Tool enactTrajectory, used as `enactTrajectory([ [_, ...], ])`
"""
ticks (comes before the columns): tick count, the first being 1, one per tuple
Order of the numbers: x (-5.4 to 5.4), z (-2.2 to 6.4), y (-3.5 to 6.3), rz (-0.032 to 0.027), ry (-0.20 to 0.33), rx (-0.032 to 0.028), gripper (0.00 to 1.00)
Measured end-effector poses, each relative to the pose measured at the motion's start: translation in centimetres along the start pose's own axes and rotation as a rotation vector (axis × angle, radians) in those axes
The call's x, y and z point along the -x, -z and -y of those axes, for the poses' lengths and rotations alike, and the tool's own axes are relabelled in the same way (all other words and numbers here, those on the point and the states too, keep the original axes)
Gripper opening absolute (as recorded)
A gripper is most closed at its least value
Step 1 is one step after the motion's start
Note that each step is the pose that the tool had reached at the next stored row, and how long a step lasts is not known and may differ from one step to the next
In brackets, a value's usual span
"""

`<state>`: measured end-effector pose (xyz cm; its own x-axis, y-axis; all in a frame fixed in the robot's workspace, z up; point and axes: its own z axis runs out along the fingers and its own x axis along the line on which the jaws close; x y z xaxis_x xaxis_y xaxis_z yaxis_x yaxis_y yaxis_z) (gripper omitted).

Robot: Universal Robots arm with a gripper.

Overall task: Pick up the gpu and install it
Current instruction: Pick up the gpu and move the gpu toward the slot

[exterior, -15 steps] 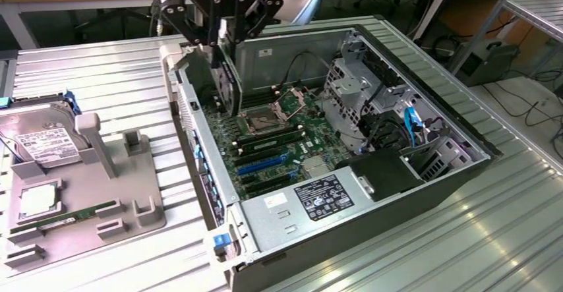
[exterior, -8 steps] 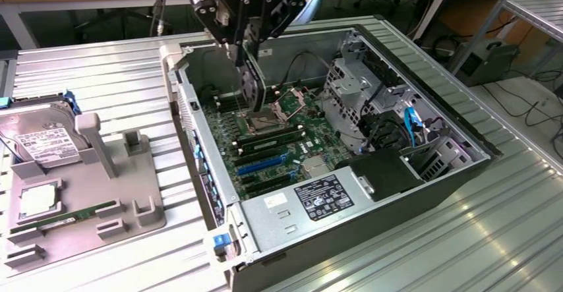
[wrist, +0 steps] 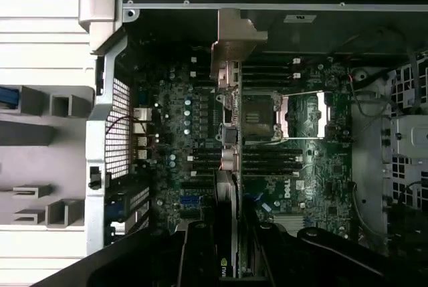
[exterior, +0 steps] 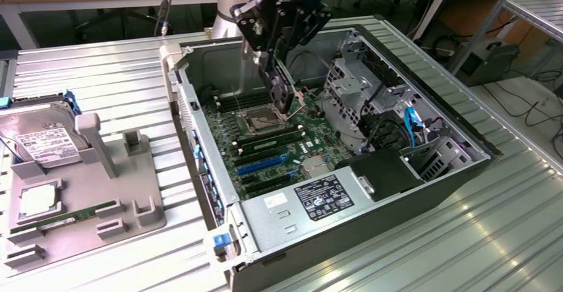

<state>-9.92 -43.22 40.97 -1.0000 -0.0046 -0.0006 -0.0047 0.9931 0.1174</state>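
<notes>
My gripper (exterior: 279, 58) hangs over the open computer case (exterior: 440, 173), shut on the gpu (exterior: 283, 93). The black card hangs edge-down above the motherboard (exterior: 273, 150), near the CPU socket (exterior: 261, 118). In the wrist view the gpu (wrist: 227, 146) appears edge-on between my gripper's (wrist: 227, 260) dark fingers (wrist: 197, 253). Its silver bracket (wrist: 234, 39) points toward the case's rear wall. The card floats above the board, over the memory slots (wrist: 267, 160) and socket (wrist: 267, 116), and is not seated in any slot.
A grey fixture tray (exterior: 132, 193) at the exterior view's left carries a silver hard drive (exterior: 39, 140), a green memory stick (exterior: 66, 216) and a CPU (exterior: 39, 200). Inside the case are a drive cage (exterior: 352, 94), cables and a labelled power supply (exterior: 321, 198).
</notes>
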Motion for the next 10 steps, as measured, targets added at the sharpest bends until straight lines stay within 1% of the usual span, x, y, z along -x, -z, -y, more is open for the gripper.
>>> enactTrajectory([
  [3,1.4,0.25,-0.43,-0.0017,0.0,0.0001,0.26],
  [6,2.7,0.65,-0.82,-0.0054,-0.001,-0.0001,0.26],
  [8,3.5,0.98,-0.99,-0.0109,-0.001,-0.0003,0.26],
  [9,3.8,1.14,-1.12,-0.0158,-0.002,0.0002,0.26],
  [10,4.0,1.15,-1.13,-0.0187,-0.002,0.0,0.26],
])
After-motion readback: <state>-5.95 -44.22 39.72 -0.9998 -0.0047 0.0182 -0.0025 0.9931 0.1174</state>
